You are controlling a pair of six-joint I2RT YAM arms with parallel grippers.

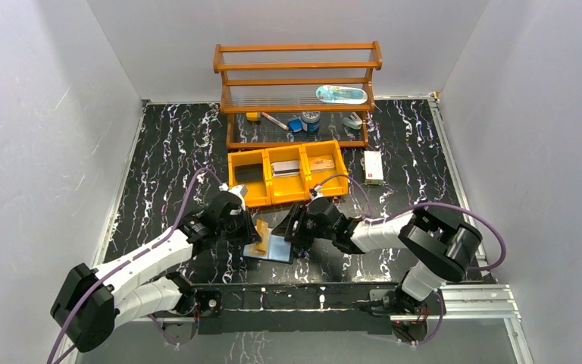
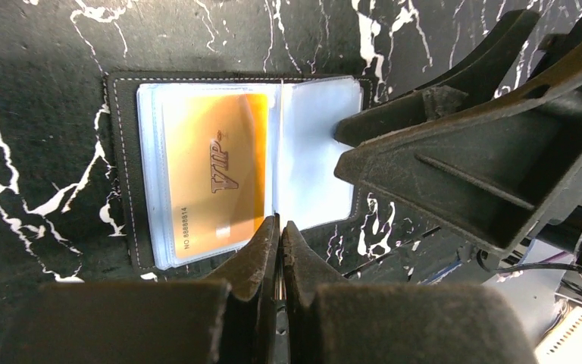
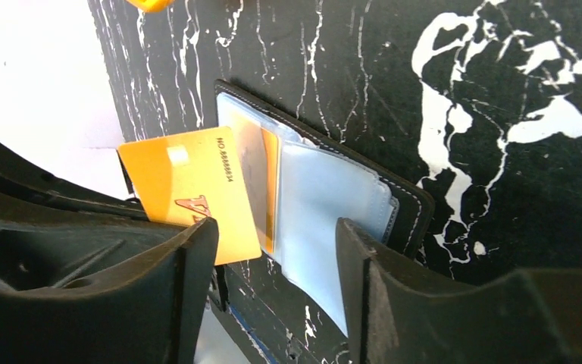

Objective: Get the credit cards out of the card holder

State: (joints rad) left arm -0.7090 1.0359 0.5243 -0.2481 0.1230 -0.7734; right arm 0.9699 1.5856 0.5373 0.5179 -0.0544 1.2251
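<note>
The card holder [image 1: 279, 250] lies open on the black marbled table, its pale blue-grey panels facing up [image 2: 318, 152] [image 3: 326, 197]. My left gripper [image 1: 248, 227] [image 2: 280, 227] is shut on an orange credit card [image 1: 261, 235] [image 3: 186, 186], which stands on edge over the holder's fold. A second gold card [image 2: 212, 167] [image 3: 269, 182] sits in a sleeve of the left panel. My right gripper [image 1: 297, 227] [image 3: 276, 254] is open at the holder's right side, a loose clear sleeve between its fingers, one fingertip [image 2: 345, 133] at the right panel's edge.
A yellow three-compartment bin tray [image 1: 288, 199] stands just behind the grippers, with flat items in it. Behind it a wooden shelf rack [image 1: 297, 76] holds small objects. A white box [image 1: 373, 167] lies to the tray's right. White walls close in both sides.
</note>
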